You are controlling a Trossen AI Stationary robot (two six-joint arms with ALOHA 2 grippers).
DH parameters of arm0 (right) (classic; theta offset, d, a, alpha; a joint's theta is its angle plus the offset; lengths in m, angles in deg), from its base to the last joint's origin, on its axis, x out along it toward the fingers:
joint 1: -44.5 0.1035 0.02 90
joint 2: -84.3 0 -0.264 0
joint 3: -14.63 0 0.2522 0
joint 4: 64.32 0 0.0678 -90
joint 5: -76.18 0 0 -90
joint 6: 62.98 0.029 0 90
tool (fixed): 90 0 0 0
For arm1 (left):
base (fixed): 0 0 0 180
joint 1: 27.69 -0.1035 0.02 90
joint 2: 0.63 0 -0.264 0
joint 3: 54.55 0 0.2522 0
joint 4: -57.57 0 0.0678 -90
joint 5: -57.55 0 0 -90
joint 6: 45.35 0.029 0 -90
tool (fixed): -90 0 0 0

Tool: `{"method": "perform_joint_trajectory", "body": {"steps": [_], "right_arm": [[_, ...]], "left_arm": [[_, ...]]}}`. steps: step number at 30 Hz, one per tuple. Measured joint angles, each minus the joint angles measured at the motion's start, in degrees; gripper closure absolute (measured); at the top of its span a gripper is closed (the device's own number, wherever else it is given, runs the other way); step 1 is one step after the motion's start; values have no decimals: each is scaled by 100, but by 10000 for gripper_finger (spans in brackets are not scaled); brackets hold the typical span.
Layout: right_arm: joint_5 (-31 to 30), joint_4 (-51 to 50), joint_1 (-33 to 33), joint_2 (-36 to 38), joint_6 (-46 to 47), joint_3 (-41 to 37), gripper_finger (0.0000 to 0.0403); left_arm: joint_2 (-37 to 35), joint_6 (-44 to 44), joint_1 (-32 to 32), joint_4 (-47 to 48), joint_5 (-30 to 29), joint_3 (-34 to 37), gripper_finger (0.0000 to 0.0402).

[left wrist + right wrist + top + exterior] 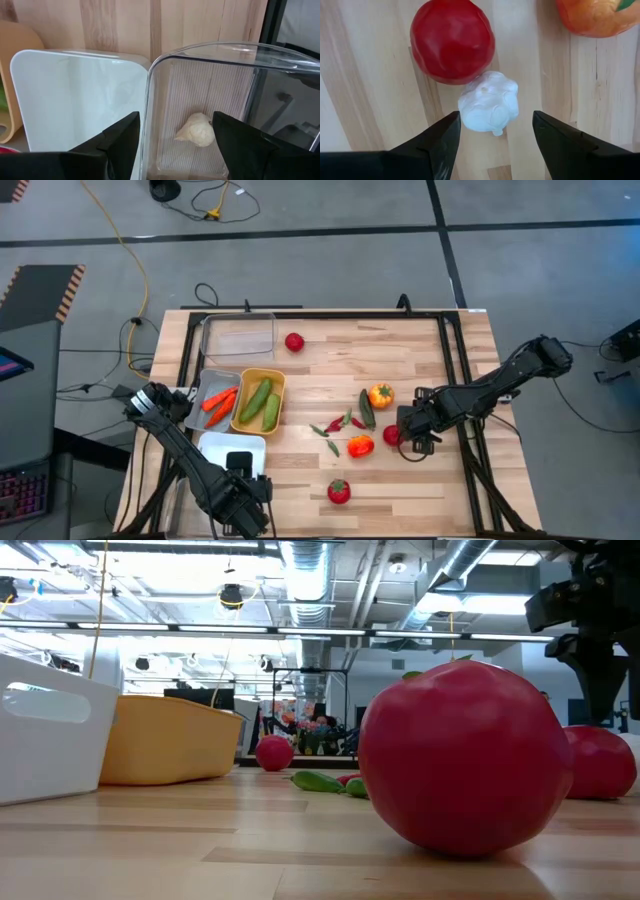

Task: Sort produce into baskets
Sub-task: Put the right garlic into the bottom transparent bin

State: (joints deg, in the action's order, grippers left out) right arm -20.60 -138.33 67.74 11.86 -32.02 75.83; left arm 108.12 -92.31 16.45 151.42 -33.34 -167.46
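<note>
You see the wooden counter [420, 480], made of pale planks, with a dark metal frame [455, 355] along its edges. Around it lies a grey floor [330, 270] crossed by dark lines. A yellow cable [140, 265] runs over that floor at the far left, and black cables [195, 202] lie near the far edge. In the low view you look into a room with ceiling pipes [310, 565] and bright lamps [500, 605].

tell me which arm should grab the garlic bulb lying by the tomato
Right. Its claw hangs open directly over the garlic bulb beside the tomato; the left claw is across the table over a clear tray.
</note>
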Motion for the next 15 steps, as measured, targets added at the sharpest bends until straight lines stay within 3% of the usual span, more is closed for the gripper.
{"method": "perform_joint_trajectory", "body": {"steps": [15], "right_arm": [[2, 835, -2, 1, -55, -720, 127]], "left_arm": [[0, -35, 0, -4, 0, 0, 164]]}}
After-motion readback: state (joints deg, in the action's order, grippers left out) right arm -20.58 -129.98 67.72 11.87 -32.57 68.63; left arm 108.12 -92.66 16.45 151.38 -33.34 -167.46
